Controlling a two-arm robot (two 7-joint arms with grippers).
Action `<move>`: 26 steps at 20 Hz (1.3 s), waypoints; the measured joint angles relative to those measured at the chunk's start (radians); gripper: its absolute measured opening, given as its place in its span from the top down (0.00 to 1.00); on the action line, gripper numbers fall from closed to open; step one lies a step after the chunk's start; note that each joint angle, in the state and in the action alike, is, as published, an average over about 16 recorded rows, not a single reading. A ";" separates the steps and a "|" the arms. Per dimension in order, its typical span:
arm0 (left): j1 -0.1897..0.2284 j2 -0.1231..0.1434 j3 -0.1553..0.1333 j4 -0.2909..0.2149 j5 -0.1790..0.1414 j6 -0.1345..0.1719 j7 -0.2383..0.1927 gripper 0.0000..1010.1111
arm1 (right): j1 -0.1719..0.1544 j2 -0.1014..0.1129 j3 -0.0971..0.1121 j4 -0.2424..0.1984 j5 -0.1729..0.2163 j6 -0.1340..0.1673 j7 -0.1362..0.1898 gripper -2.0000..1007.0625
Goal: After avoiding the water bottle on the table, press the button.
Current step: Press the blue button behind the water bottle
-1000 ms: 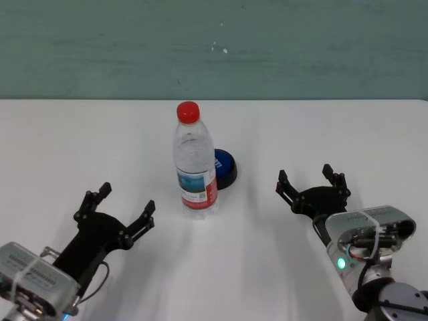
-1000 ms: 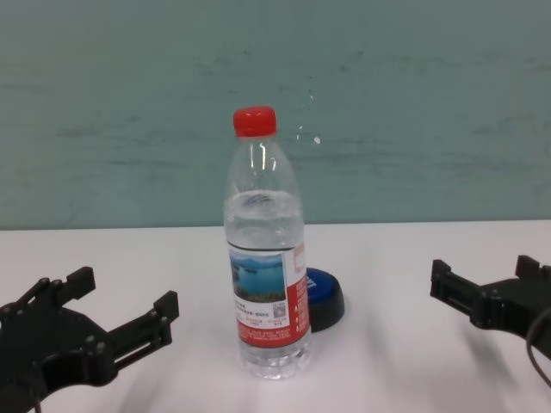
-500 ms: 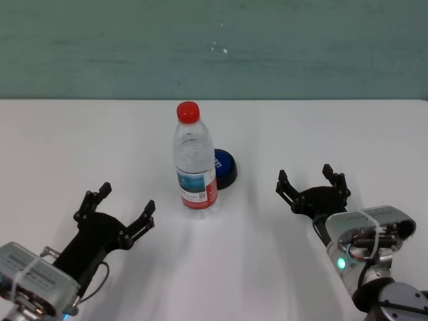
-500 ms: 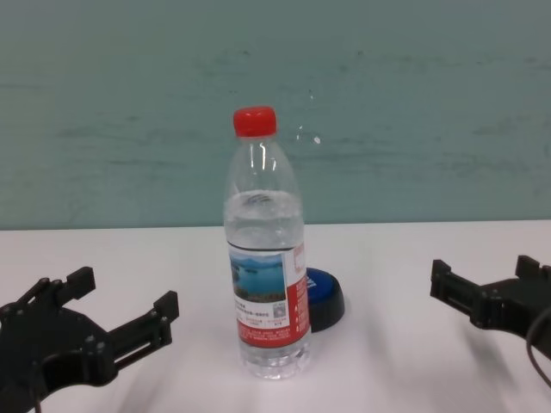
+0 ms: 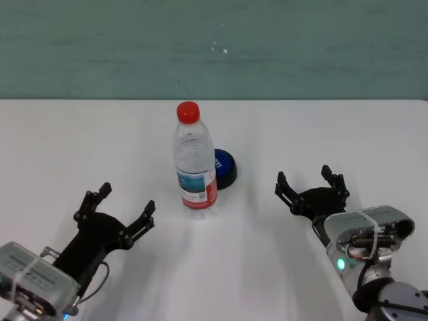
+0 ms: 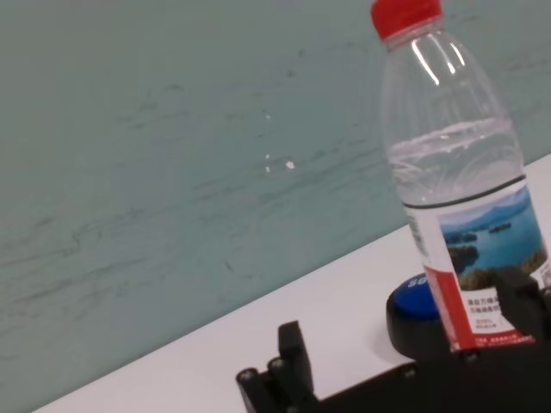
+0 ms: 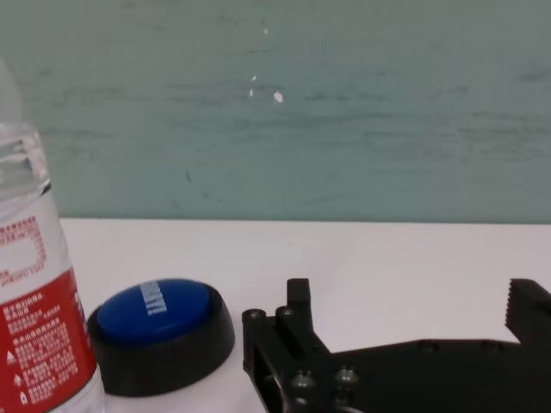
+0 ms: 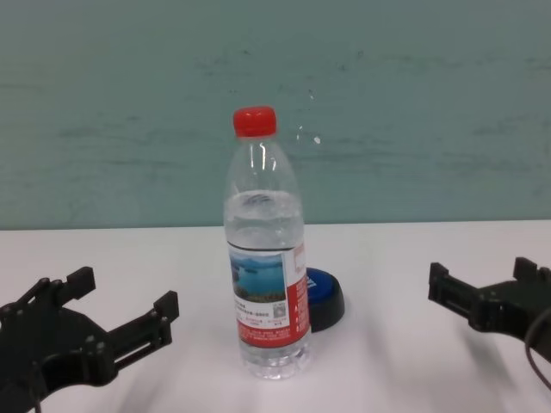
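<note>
The water bottle (image 5: 195,160) stands upright mid-table, clear with a red cap and a landscape label; it also shows in the chest view (image 8: 264,249), the left wrist view (image 6: 456,181) and the right wrist view (image 7: 39,284). The blue button (image 5: 223,167) sits just behind it to the right, partly hidden by it; it also shows in the chest view (image 8: 323,295), the left wrist view (image 6: 417,314) and the right wrist view (image 7: 159,331). My right gripper (image 5: 311,185) is open, right of the button and apart from it. My left gripper (image 5: 120,208) is open, near-left of the bottle.
The white table (image 5: 73,144) runs back to a teal wall (image 5: 301,47). Bare tabletop lies between my right gripper and the button, and on both outer sides.
My right gripper has barely moved. The left arm, bottle and button have not moved.
</note>
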 joint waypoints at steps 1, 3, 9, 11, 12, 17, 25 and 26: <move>0.000 0.000 0.000 0.000 0.000 0.000 0.000 0.01 | -0.002 0.002 0.002 -0.005 0.000 0.004 0.004 0.00; 0.000 0.000 0.000 0.000 0.000 0.000 0.000 0.01 | -0.007 0.006 0.006 -0.016 -0.001 0.015 0.014 0.00; 0.000 0.000 0.000 0.000 0.000 0.000 0.000 0.01 | -0.025 0.025 0.023 -0.058 0.002 0.054 0.064 0.00; 0.000 0.000 0.000 0.000 0.000 0.000 0.000 0.01 | -0.030 0.036 0.031 -0.075 0.009 0.071 0.089 0.00; 0.000 0.000 0.000 0.000 0.000 0.000 0.000 0.01 | -0.033 0.042 0.035 -0.083 0.014 0.080 0.104 0.00; 0.000 0.000 0.000 0.000 0.000 0.000 0.000 0.01 | -0.038 0.090 0.053 -0.124 0.042 0.134 0.185 0.00; 0.000 0.000 0.000 0.000 0.000 0.000 0.000 0.01 | -0.043 0.187 0.071 -0.191 0.094 0.213 0.303 0.00; 0.000 0.000 0.000 0.000 0.000 0.000 0.000 0.01 | -0.045 0.200 0.072 -0.200 0.098 0.221 0.312 0.00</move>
